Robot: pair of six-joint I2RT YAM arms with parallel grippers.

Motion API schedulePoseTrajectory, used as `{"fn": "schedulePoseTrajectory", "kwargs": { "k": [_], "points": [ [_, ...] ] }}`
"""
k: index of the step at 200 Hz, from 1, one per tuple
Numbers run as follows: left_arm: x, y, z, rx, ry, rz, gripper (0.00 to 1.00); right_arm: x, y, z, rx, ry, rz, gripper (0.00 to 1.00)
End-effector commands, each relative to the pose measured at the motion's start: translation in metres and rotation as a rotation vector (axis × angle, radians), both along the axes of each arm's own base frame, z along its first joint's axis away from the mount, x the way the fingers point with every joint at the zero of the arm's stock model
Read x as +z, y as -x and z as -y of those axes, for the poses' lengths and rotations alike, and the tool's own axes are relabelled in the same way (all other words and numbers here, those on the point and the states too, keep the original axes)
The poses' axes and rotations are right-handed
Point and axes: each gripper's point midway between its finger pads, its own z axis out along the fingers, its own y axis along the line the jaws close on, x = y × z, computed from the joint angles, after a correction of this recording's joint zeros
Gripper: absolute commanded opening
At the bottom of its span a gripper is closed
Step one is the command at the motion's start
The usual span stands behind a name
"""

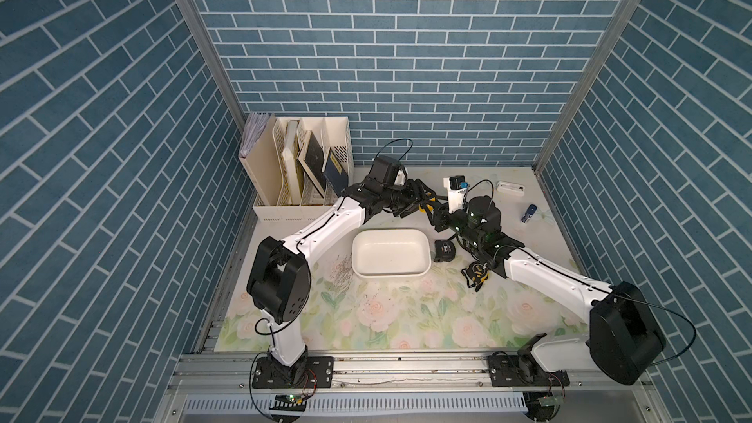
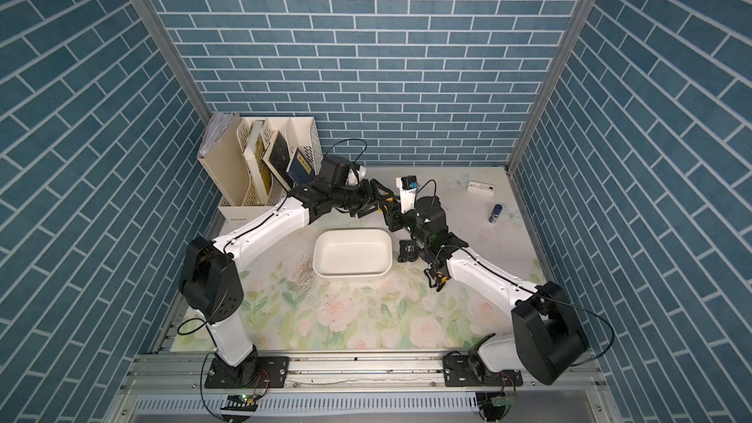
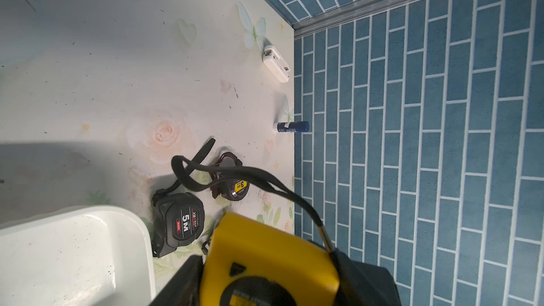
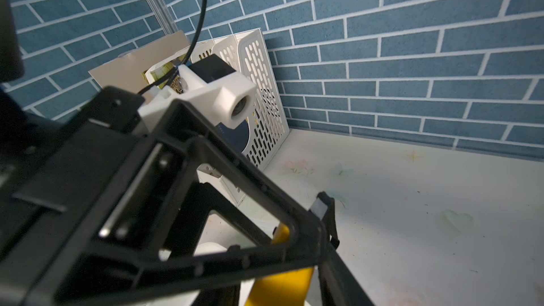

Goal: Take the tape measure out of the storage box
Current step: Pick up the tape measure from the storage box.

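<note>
The left gripper (image 1: 423, 202) was clamped on the yellow tape measure (image 3: 265, 248), raised just behind the box (image 1: 388, 274). Its long axis was unclear, and its strap (image 3: 307, 210) trailed out. The right gripper (image 1: 436, 213) was beside it, grip untellable. The box showed a bare floor, and the organizer (image 1: 285, 210) held books (image 1: 311, 158).

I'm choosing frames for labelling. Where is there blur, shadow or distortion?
Left wrist view: the yellow tape measure is close and soft, and a broad shadow darkens the table. Right wrist view: the left gripper fills the foreground, blurred. In both top views: even light, walls splayed by the wide lens.
</note>
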Motion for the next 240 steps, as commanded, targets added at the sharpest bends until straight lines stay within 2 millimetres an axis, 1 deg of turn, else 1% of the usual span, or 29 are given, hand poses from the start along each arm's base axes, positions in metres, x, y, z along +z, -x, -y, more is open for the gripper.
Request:
{"fn": "schedulePoseTrajectory", "kwargs": {
  "k": [1,22,52,80,95,104,120,133,157,165,181,199,220,240],
  "points": [
    [0.024,0.005,0.002,-0.015,0.054,0.056,0.17,0.018,-0.006,-0.009,0.007,-0.025,0.058,0.41],
    [0.026,0.004,0.003,-0.017,0.064,0.061,0.17,0.014,-0.009,-0.012,0.009,-0.03,0.051,0.38],
    [0.034,0.004,0.006,-0.022,0.098,0.078,0.16,0.011,-0.011,-0.015,0.011,-0.045,0.036,0.37],
    [0.038,0.004,0.008,-0.03,0.124,0.091,0.16,0.012,-0.011,-0.02,0.026,-0.078,0.028,0.37],
    [0.041,0.003,0.009,-0.032,0.136,0.099,0.16,0.014,-0.011,-0.022,0.035,-0.094,0.026,0.34],
    [0.042,0.003,0.01,-0.033,0.141,0.106,0.18,0.013,-0.012,-0.024,0.041,-0.098,0.022,0.31],
    [0.045,0.002,0.011,-0.035,0.15,0.12,0.28,0.014,-0.012,-0.027,0.052,-0.106,0.02,0.22],
    [0.045,0.002,0.011,-0.035,0.154,0.126,0.33,0.014,-0.012,-0.028,0.059,-0.106,0.015,0.16],
    [0.043,0.001,0.012,-0.037,0.156,0.125,0.42,0.015,-0.01,-0.028,0.064,-0.106,0.012,0.08],
    [0.043,0.001,0.012,-0.036,0.158,0.128,0.49,0.014,-0.01,-0.028,0.064,-0.104,0.009,0.06],
    [0.044,-0.001,0.011,-0.034,0.161,0.135,0.67,0.014,-0.009,-0.028,0.065,-0.1,0.005,0.04],
    [0.044,-0.003,0.01,-0.028,0.159,0.142,0.81,0.014,-0.006,-0.025,0.061,-0.096,0.001,0.02],
    [0.042,-0.005,0.006,-0.019,0.161,0.145,0.89,0.012,-0.003,-0.02,0.049,-0.085,-0.011,0.0],
    [0.043,-0.007,0.004,-0.012,0.165,0.153,0.93,0.01,0.0,-0.014,0.029,-0.072,-0.021,0.0]
  ]
}}
